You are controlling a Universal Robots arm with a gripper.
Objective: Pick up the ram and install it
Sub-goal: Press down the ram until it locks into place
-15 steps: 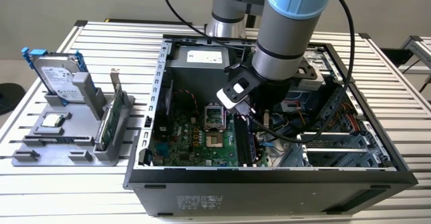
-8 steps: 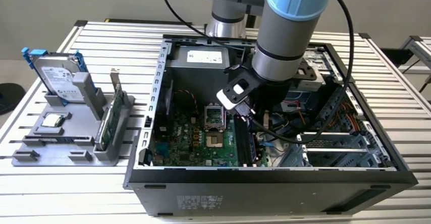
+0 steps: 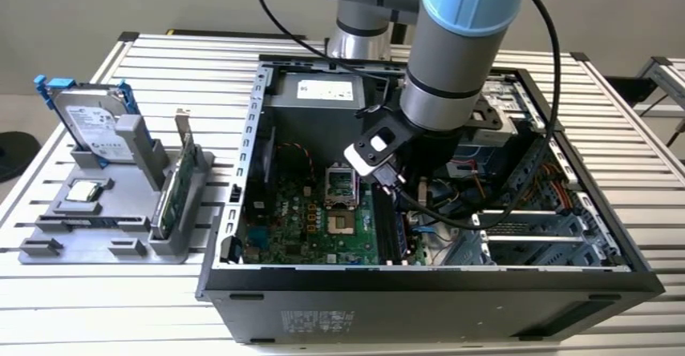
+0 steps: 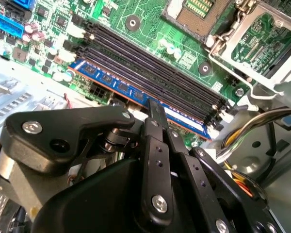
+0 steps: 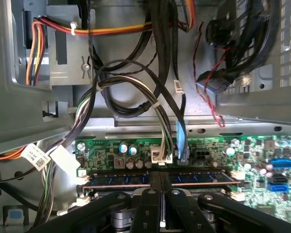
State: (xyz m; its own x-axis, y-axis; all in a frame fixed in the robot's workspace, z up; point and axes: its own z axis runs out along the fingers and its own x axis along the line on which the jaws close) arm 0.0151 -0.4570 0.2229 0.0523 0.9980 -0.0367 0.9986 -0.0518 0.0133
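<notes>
**RAM Seating: Hazards and Hand State at the Slot**

While the ram (image 4: pixel 136 94) stood on edge in the outermost memory slot (image 4: pixel 150 73), next to three vacant dark slots, the main hazard was judged to be uneven seating. If the stick sat tilted along its length, downward force could bind one end and leave the white end latches (image 5: pixel 238 174) unlocked. Whether those latches had closed could not be determined from either wrist view.

A second hazard was the cable bundle (image 5: pixel 160 126) that crossed just beside the slot. Its connectors (image 5: pixel 157 155) plugged into the motherboard (image 4: pixel 150 24) close to the stick, so any sideways drift of the hand could snag or unseat them. Excess push was also judged able to flex the board.

The hand (image 5: pixel 160 178) was nearly closed, with its two fingertips (image 5: pixel 153 177) drawn together to a very narrow gap over the middle of the stick's upper edge. In both wrist views the tips met the ram at mid-length; they appeared to pinch it, though a pressing contact could not be excluded.

In the exterior view the arm (image 3: pixel 455 59) reached down into the open computer case (image 3: pixel 257 212), which lay on the table (image 3: pixel 118 316).
</notes>
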